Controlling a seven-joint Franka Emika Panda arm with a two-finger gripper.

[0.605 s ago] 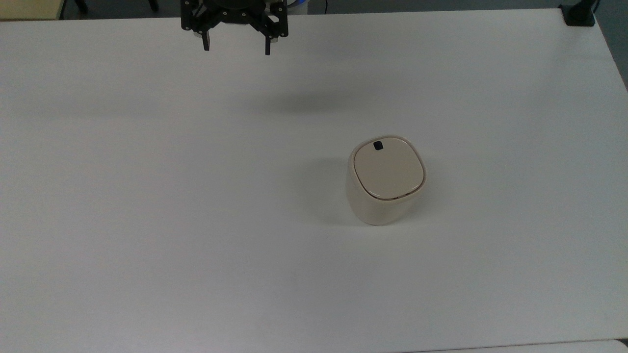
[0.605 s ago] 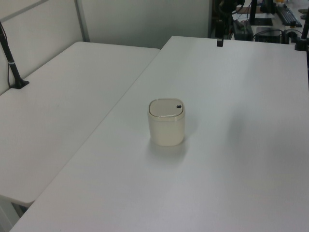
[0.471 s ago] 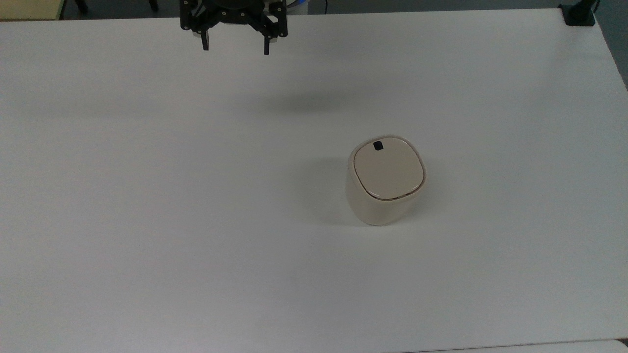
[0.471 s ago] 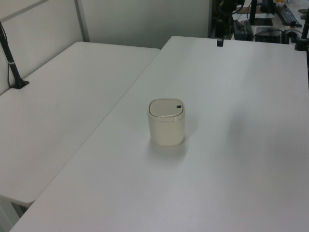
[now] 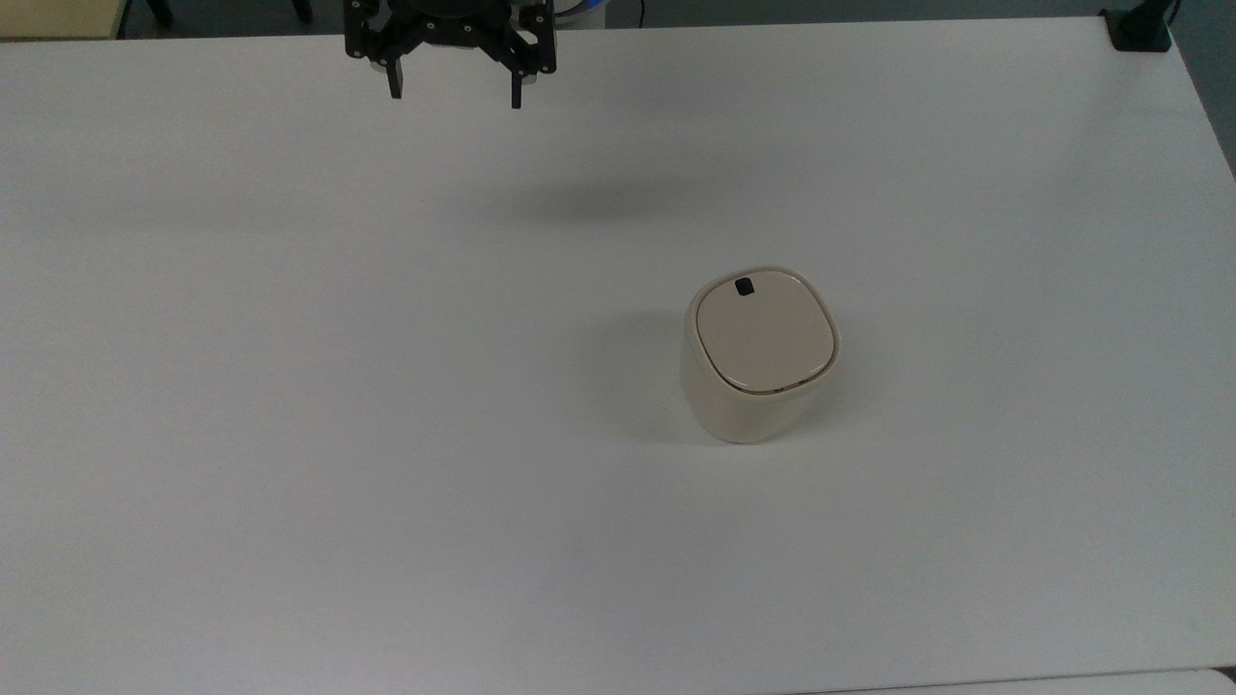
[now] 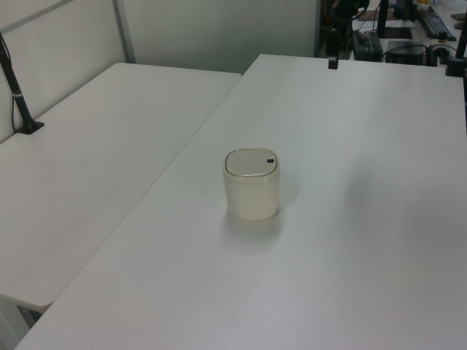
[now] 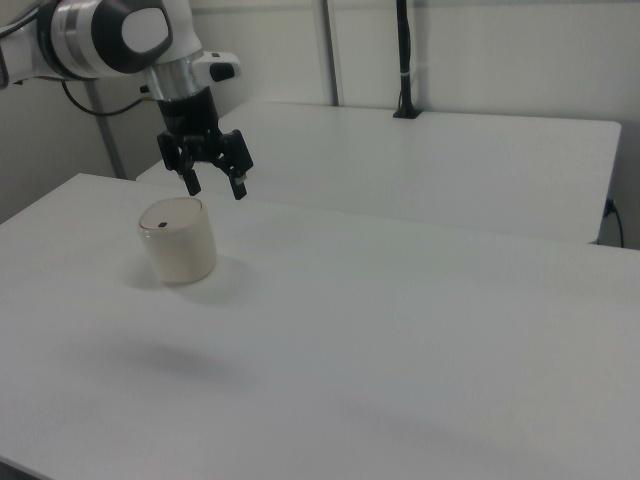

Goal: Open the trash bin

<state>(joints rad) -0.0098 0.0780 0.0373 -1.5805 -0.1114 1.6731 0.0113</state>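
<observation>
White table, closed trash bin, end effector spread wide, empty

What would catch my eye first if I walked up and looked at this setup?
Probably the small cream trash bin, lid shut, standing alone on the wide white table. Next, the black gripper, fingers spread open, hanging in the air near the table's far edge in the top view, well apart from the bin.

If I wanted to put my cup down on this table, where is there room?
Nearly everywhere. The table holds just the bin; the top view's whole left half and bottom strip are bare. Avoid the far edge, where the open gripper hangs above it.
</observation>
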